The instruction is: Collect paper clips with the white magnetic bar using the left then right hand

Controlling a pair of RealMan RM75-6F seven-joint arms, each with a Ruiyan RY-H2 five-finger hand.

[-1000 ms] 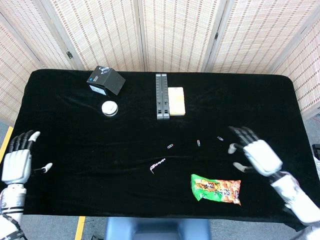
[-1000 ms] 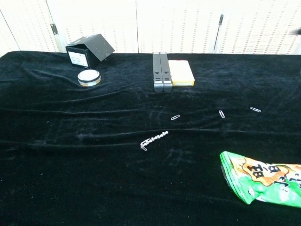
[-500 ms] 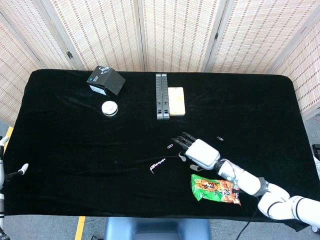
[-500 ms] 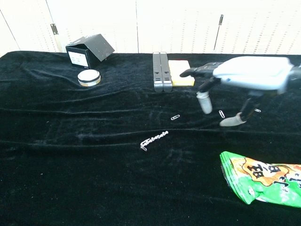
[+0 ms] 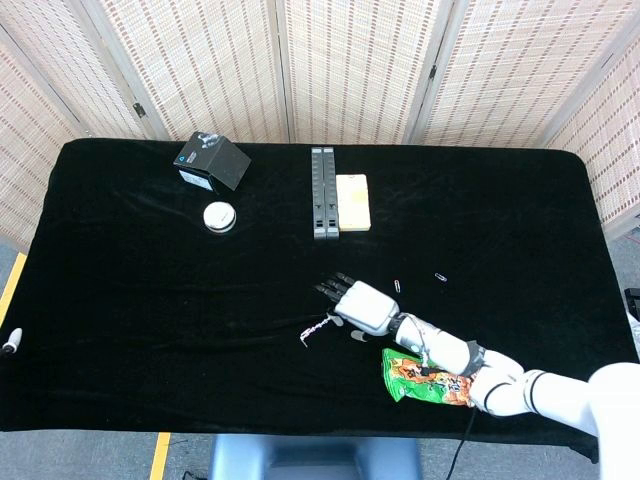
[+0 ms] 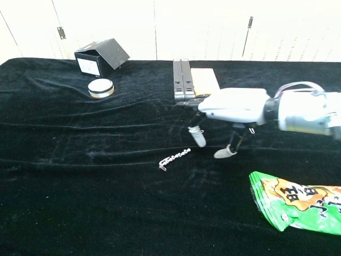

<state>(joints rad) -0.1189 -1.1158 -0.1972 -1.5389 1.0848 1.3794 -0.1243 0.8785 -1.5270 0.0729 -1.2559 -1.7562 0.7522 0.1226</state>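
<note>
You are holding your right hand (image 5: 362,306) just above the surface (image 5: 150,290), fingers (image 6: 199,136) spread wide and holding nothing, with the white magnetic bar (image 5: 316,330) lying at its 8 o'clock, paper clips apparently clinging along it. Lower gently and pinch the bar across its middle, I judge, so it is not rolling off. Two loose paper clips (image 5: 401,286) are waiting at the hand's 2 o'clock. The snack bag (image 5: 432,378) is crowding your forearm at 5 o'clock. Only your left hand's fingertip (image 5: 10,343) is showing; its state I cannot tell.
</note>
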